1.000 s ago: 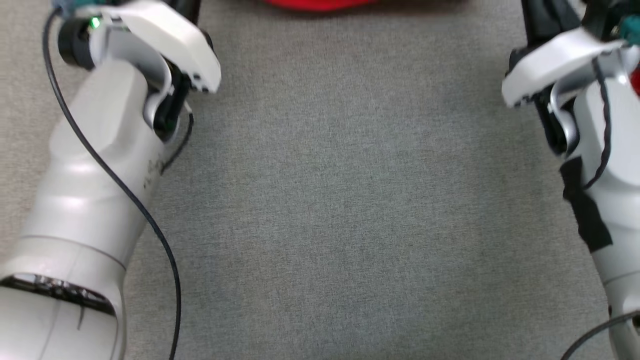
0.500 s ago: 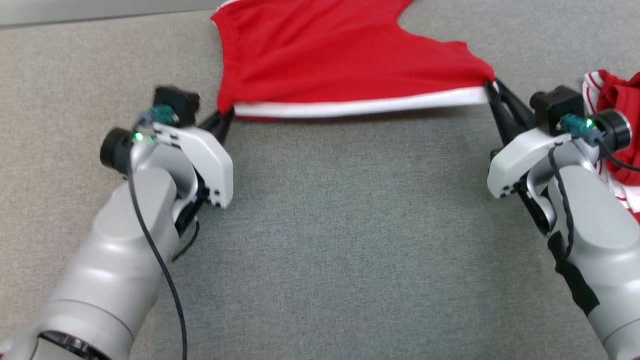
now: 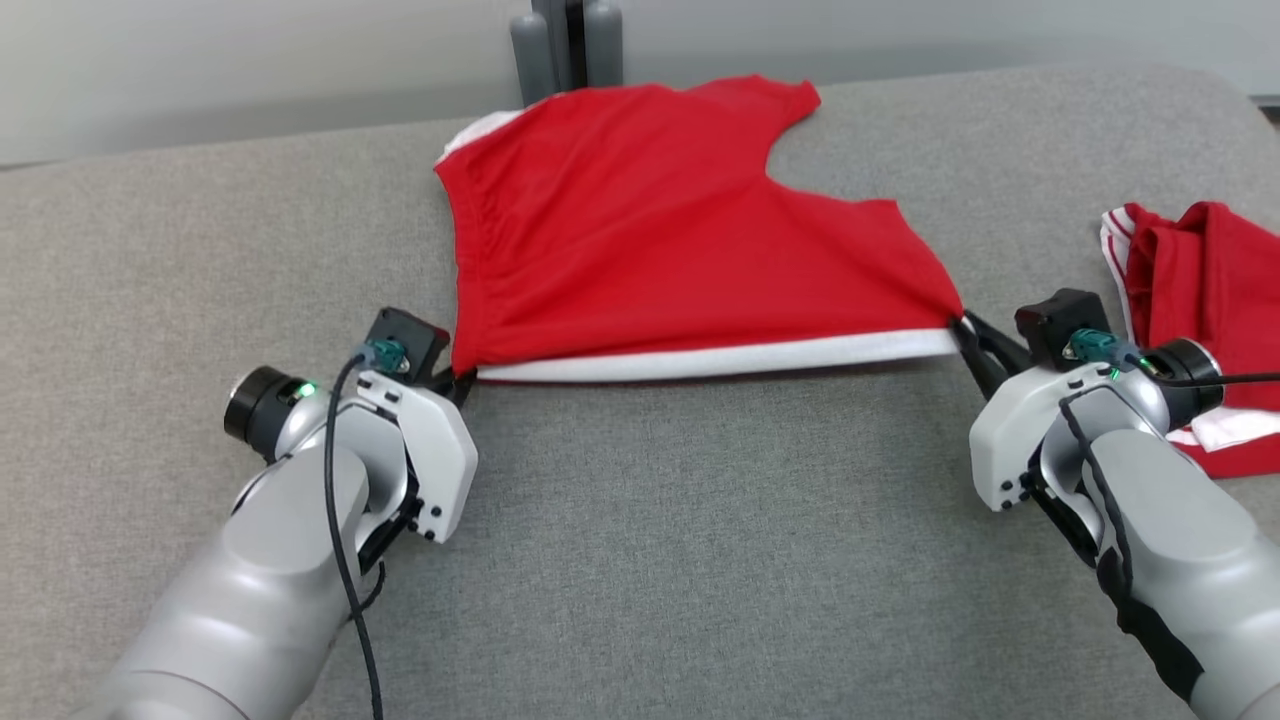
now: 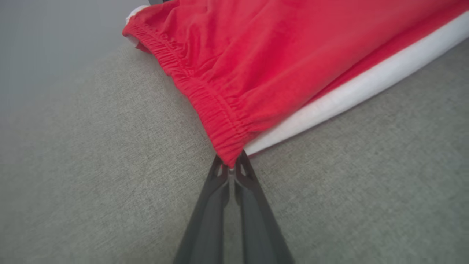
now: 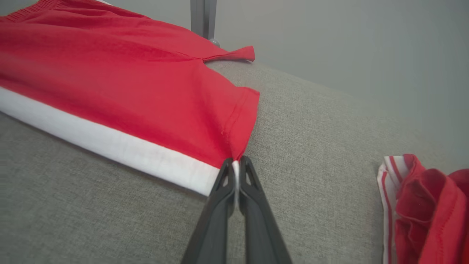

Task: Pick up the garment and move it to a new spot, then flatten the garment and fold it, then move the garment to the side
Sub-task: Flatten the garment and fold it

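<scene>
Here, red knit garment (image 3: 650, 220), white band (image 3: 720, 358), woven grey surface (image 3: 700, 550).

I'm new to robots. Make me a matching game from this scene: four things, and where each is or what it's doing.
1 left gripper
2 right gripper
3 crumpled red garment
4 grey post

A behind the far edge of the cushion
B pinching the waistband of the shorts
C lying at the right
D pinching the leg hem of the shorts

Pairs: 1-B, 2-D, 3-C, 4-A
</scene>
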Robot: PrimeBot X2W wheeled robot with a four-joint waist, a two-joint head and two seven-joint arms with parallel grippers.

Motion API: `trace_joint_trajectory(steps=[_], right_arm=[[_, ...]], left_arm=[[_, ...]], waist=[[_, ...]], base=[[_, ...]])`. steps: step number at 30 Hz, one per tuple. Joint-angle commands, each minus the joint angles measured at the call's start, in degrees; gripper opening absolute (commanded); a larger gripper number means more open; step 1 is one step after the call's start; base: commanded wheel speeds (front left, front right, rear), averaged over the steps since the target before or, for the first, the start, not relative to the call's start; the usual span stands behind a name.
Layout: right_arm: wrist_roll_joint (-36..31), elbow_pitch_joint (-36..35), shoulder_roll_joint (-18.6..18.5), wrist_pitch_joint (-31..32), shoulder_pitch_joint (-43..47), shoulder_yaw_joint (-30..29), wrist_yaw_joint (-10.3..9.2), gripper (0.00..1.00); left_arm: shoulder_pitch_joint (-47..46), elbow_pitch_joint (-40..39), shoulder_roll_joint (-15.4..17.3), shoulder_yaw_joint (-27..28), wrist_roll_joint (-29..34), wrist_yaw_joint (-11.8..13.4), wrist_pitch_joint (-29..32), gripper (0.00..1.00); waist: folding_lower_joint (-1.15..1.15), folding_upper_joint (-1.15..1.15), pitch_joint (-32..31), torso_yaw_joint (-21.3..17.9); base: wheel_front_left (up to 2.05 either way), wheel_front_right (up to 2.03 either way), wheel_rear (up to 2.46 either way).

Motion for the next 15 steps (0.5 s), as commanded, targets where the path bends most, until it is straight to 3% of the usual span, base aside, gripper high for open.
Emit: trace_joint_trajectory(steps=[1, 15], right_arm=[[1.3, -0.1, -1.3, 0.7, 1.2, 1.1, -0.03, 0.00], [18.9, -10.9, -10.6, 13.7, 4.4, 20.2, -0.04, 0.00]], left_arm=[[1.2, 0.3, 0.8, -0.4, -0.4, 0.1, 0.4, 0.00], [7.5, -4.9, 3.7, -7.5, -4.4, 0.1, 7.2, 0.00]], waist=[[0.00, 0.00, -1.2, 0.0], [0.00, 0.00, -7.8, 1.2]], base=[[0.00, 0.00, 0.00], [0.00, 0.00, 0.00]])
